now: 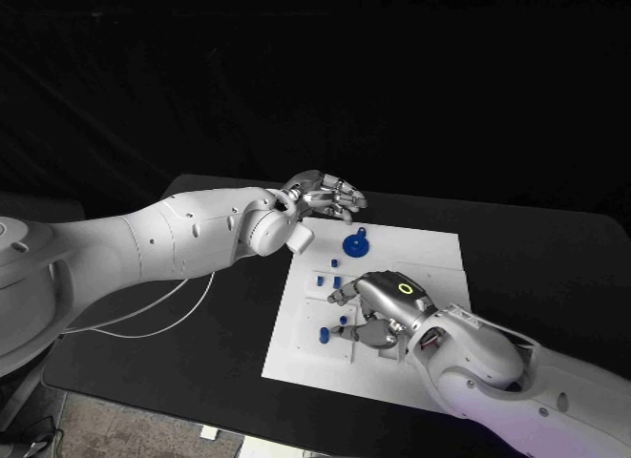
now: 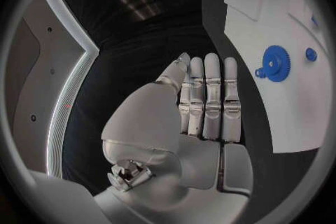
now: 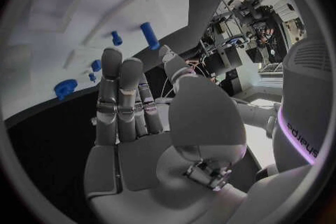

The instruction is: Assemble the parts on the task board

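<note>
The white task board lies in the middle of the black table. A blue gear stands near its far left corner, and small blue parts lie along its left side, with one blue peg nearer the front. My left hand hovers just beyond the board's far left corner, fingers straight and holding nothing; its wrist view shows the left hand, the gear and a small peg. My right hand is over the board's middle, empty, its fingers stretched out toward several blue parts.
A white cable loops on the table to the left of the board. Black table surface lies to the right of the board. The left arm reaches in low across the table's left side.
</note>
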